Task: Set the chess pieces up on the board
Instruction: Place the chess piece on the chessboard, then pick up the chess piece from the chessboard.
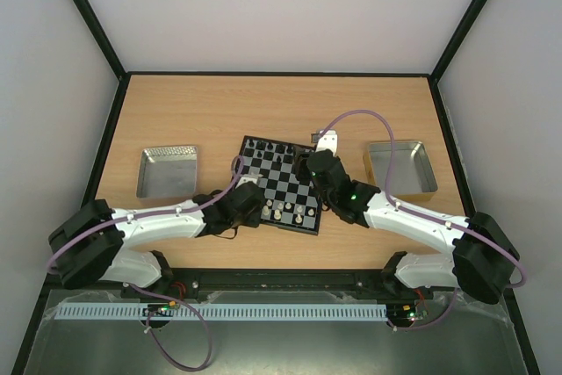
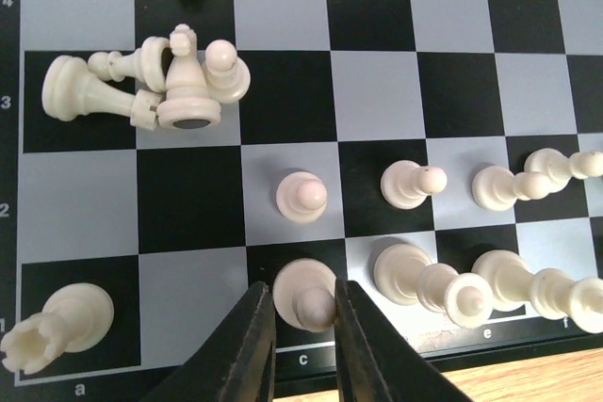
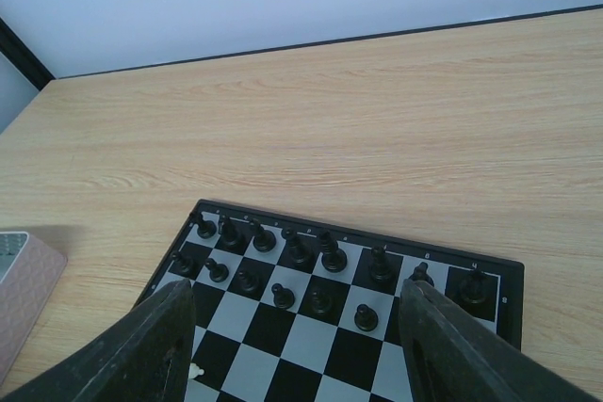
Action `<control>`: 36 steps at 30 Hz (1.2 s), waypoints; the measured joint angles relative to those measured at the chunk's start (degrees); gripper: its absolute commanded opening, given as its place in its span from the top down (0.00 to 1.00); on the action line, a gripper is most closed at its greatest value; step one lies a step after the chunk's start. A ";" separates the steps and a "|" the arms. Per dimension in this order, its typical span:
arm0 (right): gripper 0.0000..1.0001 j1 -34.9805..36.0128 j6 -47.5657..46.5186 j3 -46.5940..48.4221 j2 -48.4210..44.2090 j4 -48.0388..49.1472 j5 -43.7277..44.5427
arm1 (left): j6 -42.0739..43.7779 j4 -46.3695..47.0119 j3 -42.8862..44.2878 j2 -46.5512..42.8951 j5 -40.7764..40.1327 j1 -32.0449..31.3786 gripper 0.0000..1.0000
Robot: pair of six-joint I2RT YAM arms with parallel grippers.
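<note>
The board [image 1: 283,183] lies tilted at mid-table. In the left wrist view my left gripper [image 2: 301,289] straddles an upright white piece [image 2: 309,297] on square c1. Its right finger touches the piece's head, and a sliver of gap shows on the left. White chess pieces stand along rows 1 and 2 [image 2: 410,183]. A rook [image 2: 61,322] sits on a1, and a toppled heap [image 2: 160,77] lies on row 3. My right gripper [image 3: 299,289] hovers open and empty over the board [image 3: 283,364], facing two rows of black pieces [image 3: 297,251].
A shiny metal tray [image 1: 167,170] sits left of the board and another [image 1: 401,167] to its right. The left tray's corner [image 3: 19,280] shows in the right wrist view. Black frame rails border the wooden table.
</note>
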 measured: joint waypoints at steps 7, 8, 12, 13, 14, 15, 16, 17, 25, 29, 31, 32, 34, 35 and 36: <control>0.42 0.00 0.22 0.00 0.07 0.00 -0.33 | 0.33 -0.96 -0.20 -2.27 -0.04 0.00 0.66; 0.42 0.00 0.31 0.00 0.07 0.00 -0.35 | 0.55 -1.20 -0.20 -2.80 -0.02 0.00 0.64; 0.42 0.00 0.55 0.00 0.04 0.00 -0.76 | 1.09 -2.75 0.68 -6.03 0.00 0.20 0.59; 0.42 0.00 0.61 0.00 0.04 -0.02 -1.09 | 1.20 -3.23 1.20 -6.97 0.00 0.59 0.57; 0.42 0.00 0.72 0.02 0.07 -0.15 -1.53 | 1.36 -3.43 1.68 -8.04 0.09 1.14 0.56; 0.42 0.00 0.85 0.15 0.13 -0.46 -1.99 | 1.53 -3.61 2.12 -9.16 0.37 1.79 0.55; 0.42 0.00 1.07 0.70 0.46 -1.33 -2.78 | 1.60 -3.61 2.51 -10.43 0.59 2.95 0.53; 0.42 0.00 1.29 1.46 1.09 -1.99 -3.34 | 1.60 -3.69 2.82 -11.41 0.87 4.37 0.52; 0.43 -0.04 2.62 13.90 13.77 -9.73 -13.40 | 0.35 -3.85 3.10 -16.35 4.92 23.17 0.47; 0.45 0.00 3.13 21.38 22.56 -14.73 -19.23 | -0.17 -3.43 1.70 -16.59 9.33 29.53 0.47; 0.46 0.22 3.21 23.78 26.10 -16.96 -21.09 | -0.33 -3.39 0.31 -16.59 11.67 31.67 0.47; 0.47 0.33 3.23 24.61 27.54 -17.92 -21.64 | -0.42 -3.41 -0.35 -16.59 12.66 32.37 0.47; 0.49 0.57 3.13 26.18 30.47 -19.80 -22.73 | -0.39 -3.39 -1.40 -16.59 14.62 33.11 0.47; 0.50 0.70 3.06 26.93 31.95 -20.87 -23.19 | -0.37 -3.39 -1.68 -16.57 15.45 33.20 0.47; 0.51 0.74 3.02 27.63 33.31 -21.97 -23.47 | -0.20 -3.37 -1.84 -16.52 16.39 33.31 0.47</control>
